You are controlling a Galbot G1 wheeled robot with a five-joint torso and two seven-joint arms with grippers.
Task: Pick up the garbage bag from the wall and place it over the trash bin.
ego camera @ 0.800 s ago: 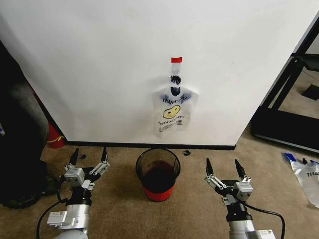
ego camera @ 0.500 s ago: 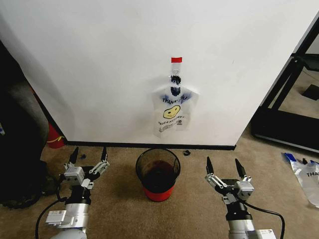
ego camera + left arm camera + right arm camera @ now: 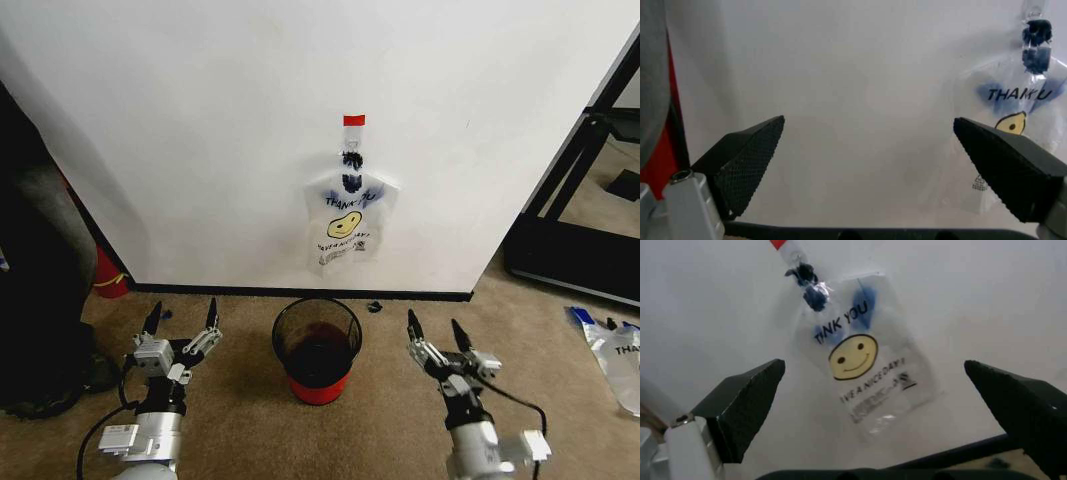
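Note:
The garbage bag [image 3: 346, 223] hangs flat on the white wall [image 3: 200, 120] from a clear hook under a red tape strip [image 3: 354, 120]; its blue print and yellow smiley face show. It also shows in the right wrist view [image 3: 860, 360] and the left wrist view [image 3: 1013, 125]. Below it on the carpet stands the trash bin [image 3: 317, 349], dark with a red base. My left gripper [image 3: 181, 319] is open, low and left of the bin. My right gripper [image 3: 434, 329] is open, low and right of the bin, turned toward the bag.
A red fire extinguisher [image 3: 108, 272] stands at the wall's left end beside a dark bulky object [image 3: 35, 290]. Another clear plastic bag [image 3: 615, 358] lies on the carpet at far right. A black frame [image 3: 575, 200] stands at right. A small black item [image 3: 375, 306] lies by the baseboard.
My right gripper has swung left and turned toward the bag. The left gripper has shifted slightly. Bag and bin have not moved.

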